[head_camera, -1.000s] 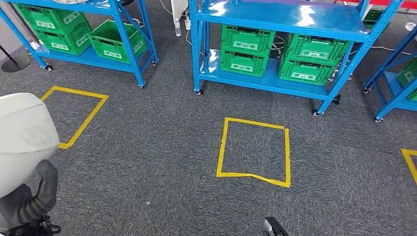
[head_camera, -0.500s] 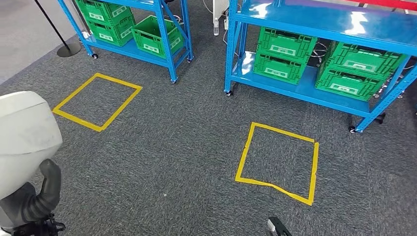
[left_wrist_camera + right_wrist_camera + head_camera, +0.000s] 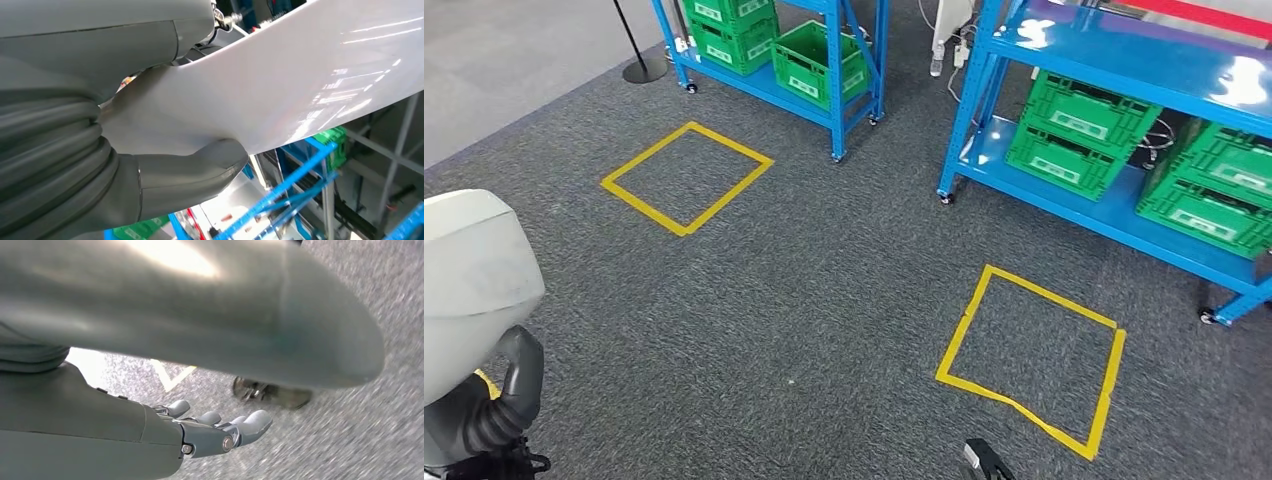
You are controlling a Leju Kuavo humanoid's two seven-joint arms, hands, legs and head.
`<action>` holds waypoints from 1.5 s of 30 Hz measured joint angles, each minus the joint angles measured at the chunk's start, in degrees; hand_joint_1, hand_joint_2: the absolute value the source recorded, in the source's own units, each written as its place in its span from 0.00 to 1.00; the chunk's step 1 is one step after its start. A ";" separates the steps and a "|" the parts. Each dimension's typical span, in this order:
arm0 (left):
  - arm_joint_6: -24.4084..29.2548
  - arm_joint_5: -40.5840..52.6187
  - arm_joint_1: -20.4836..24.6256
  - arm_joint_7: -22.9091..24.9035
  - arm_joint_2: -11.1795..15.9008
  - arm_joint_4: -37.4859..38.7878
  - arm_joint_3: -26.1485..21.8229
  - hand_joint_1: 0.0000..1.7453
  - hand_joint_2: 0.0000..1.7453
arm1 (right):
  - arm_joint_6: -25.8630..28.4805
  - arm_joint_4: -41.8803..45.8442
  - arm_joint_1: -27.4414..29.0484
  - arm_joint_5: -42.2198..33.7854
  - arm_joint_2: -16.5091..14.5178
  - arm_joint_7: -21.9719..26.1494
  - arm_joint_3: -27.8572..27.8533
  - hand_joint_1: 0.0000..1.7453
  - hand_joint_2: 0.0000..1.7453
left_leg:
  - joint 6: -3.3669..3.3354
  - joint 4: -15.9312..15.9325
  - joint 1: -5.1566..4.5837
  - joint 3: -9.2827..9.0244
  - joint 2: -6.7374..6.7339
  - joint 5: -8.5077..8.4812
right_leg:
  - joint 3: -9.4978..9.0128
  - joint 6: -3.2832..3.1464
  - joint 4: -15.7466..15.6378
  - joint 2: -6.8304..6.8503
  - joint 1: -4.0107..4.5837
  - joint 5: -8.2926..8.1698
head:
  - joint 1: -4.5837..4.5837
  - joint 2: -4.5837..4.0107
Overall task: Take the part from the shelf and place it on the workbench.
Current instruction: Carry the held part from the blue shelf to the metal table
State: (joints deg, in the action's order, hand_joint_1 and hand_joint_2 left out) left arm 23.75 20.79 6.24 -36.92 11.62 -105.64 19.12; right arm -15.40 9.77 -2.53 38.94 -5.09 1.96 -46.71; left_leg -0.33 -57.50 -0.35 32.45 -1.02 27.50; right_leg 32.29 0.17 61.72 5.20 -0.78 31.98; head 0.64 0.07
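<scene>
Carry step: left hand (image 3: 150, 190) grips white part (image 3: 300, 85) beside robot's body, away from blue shelf (image 3: 1114, 60). Right hand (image 3: 220, 432) hangs empty, fingers loosely extended. Tabletop unseen; next move: locate it.

Two shelf units (image 3: 1114, 70) holding crates (image 3: 1069, 135) occupy the upper frame, with one taped floor square (image 3: 686, 177) at upper left and another (image 3: 1034, 360) at lower right.
</scene>
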 joint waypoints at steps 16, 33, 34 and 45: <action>0.06 -0.27 1.05 -0.27 -0.01 1.25 0.09 1.00 1.00 | -0.01 0.00 0.30 -0.05 -0.08 0.12 -0.02 0.00 0.00 | 2.69 -5.81 0.58 3.31 4.73 2.91 | 0.37 -1.89 -1.84 -5.76 -0.45 -2.47 | -0.09 0.00; 0.38 -0.53 1.84 -0.65 0.04 2.41 0.44 1.00 1.00 | 0.07 0.00 0.35 -0.55 -0.28 0.57 -0.03 0.00 0.00 | -0.63 -0.32 0.01 0.71 2.06 -0.84 | 3.59 0.17 8.69 -4.32 -0.07 4.52 | -0.03 0.00; 0.33 -0.67 1.81 -0.72 0.03 2.61 0.46 1.00 1.00 | 0.11 0.00 0.48 -0.64 -0.28 0.63 -0.04 0.00 0.00 | -0.69 -0.41 0.03 0.80 2.89 -0.83 | 5.46 0.29 12.00 -4.81 -0.10 5.53 | 0.03 0.00; -0.03 -1.25 2.37 -0.81 -0.71 4.34 1.32 1.00 1.00 | 0.00 0.00 0.51 -1.50 -0.35 1.14 -0.35 0.00 0.00 | 2.42 -2.77 0.56 2.73 7.70 0.13 | 0.38 -1.48 -1.43 -6.60 -0.43 -2.28 | -0.06 0.00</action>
State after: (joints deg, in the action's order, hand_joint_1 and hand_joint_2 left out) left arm 23.72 19.55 8.61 -37.73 10.91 -101.30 20.44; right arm -15.40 9.77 -2.03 37.43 -5.44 3.10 -47.06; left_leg 2.08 -60.27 0.21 35.18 6.68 27.64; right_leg 32.67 -1.30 60.29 -1.39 -1.21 29.70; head 0.59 0.07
